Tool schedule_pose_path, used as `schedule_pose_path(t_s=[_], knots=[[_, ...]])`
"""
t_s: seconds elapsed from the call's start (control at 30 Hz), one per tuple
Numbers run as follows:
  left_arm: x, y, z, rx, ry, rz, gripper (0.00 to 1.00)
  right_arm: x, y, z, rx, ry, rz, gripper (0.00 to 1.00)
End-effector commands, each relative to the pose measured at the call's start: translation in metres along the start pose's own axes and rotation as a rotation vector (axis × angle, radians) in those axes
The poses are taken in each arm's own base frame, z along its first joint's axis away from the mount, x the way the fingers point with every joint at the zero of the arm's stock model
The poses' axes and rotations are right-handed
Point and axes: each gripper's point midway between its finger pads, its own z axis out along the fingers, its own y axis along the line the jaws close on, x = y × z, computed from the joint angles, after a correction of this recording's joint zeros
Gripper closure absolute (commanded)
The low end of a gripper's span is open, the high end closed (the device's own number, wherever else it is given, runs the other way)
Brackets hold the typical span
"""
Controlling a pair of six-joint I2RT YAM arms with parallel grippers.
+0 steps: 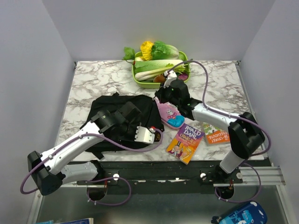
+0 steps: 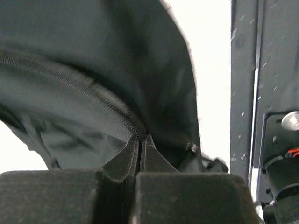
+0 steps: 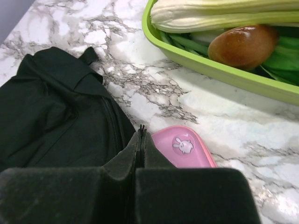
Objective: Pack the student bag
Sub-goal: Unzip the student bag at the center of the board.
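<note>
The student bag [image 1: 117, 122], black and soft, lies flat on the left half of the marble table. My left gripper [image 1: 156, 136] is at the bag's near right corner. In the left wrist view its jaws are pressed together right where the bag's zip line [image 2: 93, 95] runs into them. My right gripper [image 1: 160, 97] is at the bag's far right corner. It is shut with a thin black strip of the bag [image 3: 141, 129] poking out between its tips. The bag's fabric [image 3: 56, 112] fills the left of the right wrist view.
A pink pencil case [image 1: 169, 114] [image 3: 183, 148] lies just right of the bag. A Roald Dahl book [image 1: 185, 140] and an orange book [image 1: 216, 133] sit near the front edge. A green tray [image 1: 139, 83] [image 3: 196, 66] of vegetables stands at the back.
</note>
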Motion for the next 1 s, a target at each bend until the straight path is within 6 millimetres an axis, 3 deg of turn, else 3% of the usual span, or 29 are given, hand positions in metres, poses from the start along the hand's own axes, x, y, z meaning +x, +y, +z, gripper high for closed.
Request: schedule_pose_path(t_s=[0.0,0.03,0.07,0.1,0.17,0.2,0.3,0.4,0.5,0.63,0.8,0.97], knots=[[0.067,-0.016,-0.018,0.015,0.173,-0.199,1.0,-0.043,-0.025,-0.033,0.048,-0.183,0.036,0.99],[0.07,-0.003,-0.016,-0.031,0.158,-0.246,0.93,-0.044,-0.018,-0.041,0.015,-0.19,0.058,0.99],[0.083,0.007,-0.018,-0.078,0.163,-0.345,0.71,-0.027,-0.014,-0.044,-0.002,-0.158,0.06,0.99],[0.083,0.012,-0.016,-0.089,0.135,-0.4,0.55,-0.019,0.001,-0.047,-0.037,-0.144,0.057,0.99],[0.076,0.02,-0.015,-0.106,0.07,-0.503,0.23,-0.006,0.014,-0.05,-0.064,-0.118,0.053,0.99],[0.06,0.022,-0.017,-0.089,-0.009,-0.52,0.02,0.008,0.022,-0.052,-0.08,-0.089,0.052,0.99],[0.026,0.031,-0.032,-0.077,-0.16,-0.547,0.01,0.025,0.027,-0.057,-0.088,-0.065,0.085,0.99],[-0.013,0.045,-0.048,-0.048,-0.293,-0.558,0.01,0.022,0.026,-0.061,-0.083,-0.079,0.094,0.99],[-0.045,0.063,-0.048,-0.051,-0.325,-0.558,0.01,0.014,0.021,-0.065,-0.058,-0.102,0.087,0.99],[-0.079,0.094,-0.027,-0.1,-0.38,-0.629,0.01,0.002,0.019,-0.063,-0.038,-0.124,0.073,0.99],[-0.069,0.134,0.009,-0.242,-0.337,-0.87,0.01,-0.011,0.02,-0.06,-0.043,-0.145,0.079,0.99],[-0.069,0.149,0.036,-0.239,-0.316,-1.018,0.01,-0.007,0.015,-0.063,-0.046,-0.139,0.092,0.99]])
